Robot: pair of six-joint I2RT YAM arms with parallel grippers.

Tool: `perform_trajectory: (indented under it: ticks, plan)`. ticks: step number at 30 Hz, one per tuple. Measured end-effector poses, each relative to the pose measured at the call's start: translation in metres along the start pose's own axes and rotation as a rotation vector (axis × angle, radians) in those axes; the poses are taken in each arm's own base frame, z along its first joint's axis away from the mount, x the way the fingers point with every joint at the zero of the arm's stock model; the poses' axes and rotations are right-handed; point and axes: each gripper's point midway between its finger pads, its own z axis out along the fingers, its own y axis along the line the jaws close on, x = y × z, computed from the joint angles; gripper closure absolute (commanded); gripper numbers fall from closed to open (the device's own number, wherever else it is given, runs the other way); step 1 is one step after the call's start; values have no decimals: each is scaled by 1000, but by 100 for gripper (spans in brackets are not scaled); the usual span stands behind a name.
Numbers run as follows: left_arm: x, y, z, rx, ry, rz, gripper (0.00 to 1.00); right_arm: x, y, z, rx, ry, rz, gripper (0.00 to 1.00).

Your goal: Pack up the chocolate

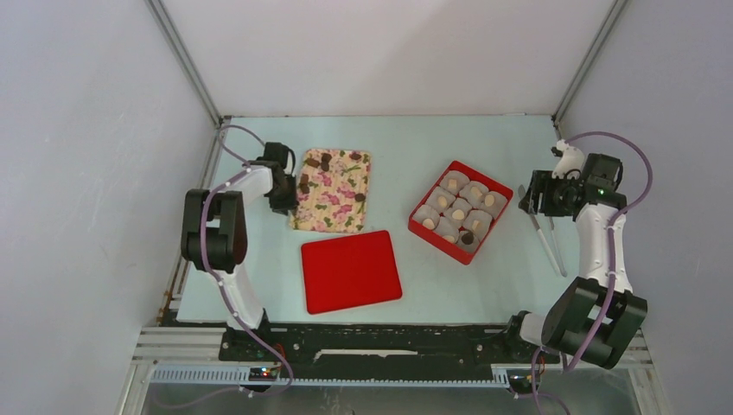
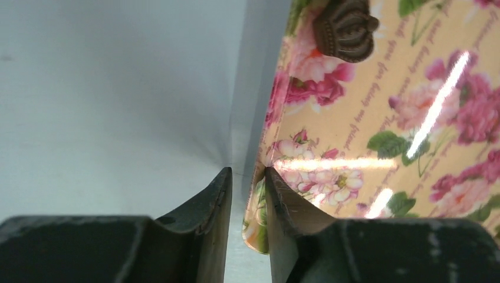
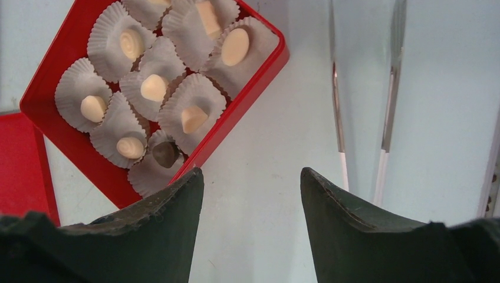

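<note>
I'm on my left arm (image 1: 245,298) now: white shells on the long links, chunky black housings at the joints, a mauve left cable (image 1: 204,229) running along it. The right arm (image 1: 595,246) wears the same livery, with a mauve right cable (image 1: 605,133) of its own and a tiny green light (image 1: 600,191) on the black wrist block. Up close, the left pincer (image 2: 247,174) has matt black fingers, scuffed grey along the edges. The right pincer (image 3: 252,174) has the same black wedges tapering to points, their rims rough and worn.
</note>
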Motion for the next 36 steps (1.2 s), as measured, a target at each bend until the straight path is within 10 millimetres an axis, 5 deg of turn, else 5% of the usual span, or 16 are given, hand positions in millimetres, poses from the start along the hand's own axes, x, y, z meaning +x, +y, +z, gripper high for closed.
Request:
perform_trajectory:
  ticks: [6,10,13,16,20,23,26,31,36]
  plan:
    - [-9,69,-6,-142,-32,-103,73,5,11,4,-30,29,-19,36]
    - [-4,123,-21,-235,-45,-172,48,10,15,12,-47,58,-26,35]
    - [-10,128,-38,-233,-85,-173,41,15,19,17,-63,84,-36,35]
    - [-32,102,-71,-155,-201,-96,38,21,26,24,-92,119,-56,34]
    - [-66,23,-132,46,-447,160,37,32,40,38,-139,176,-84,33]
    - [-57,-45,-159,213,-531,399,37,42,53,51,-178,226,-107,33]
    - [-29,-92,-154,345,-501,566,36,50,65,67,-210,287,-134,36]
    - [13,-100,-126,393,-392,635,36,47,78,88,-201,333,-204,40]
    - [27,-99,-116,395,-360,680,35,43,98,99,-192,343,-301,40]
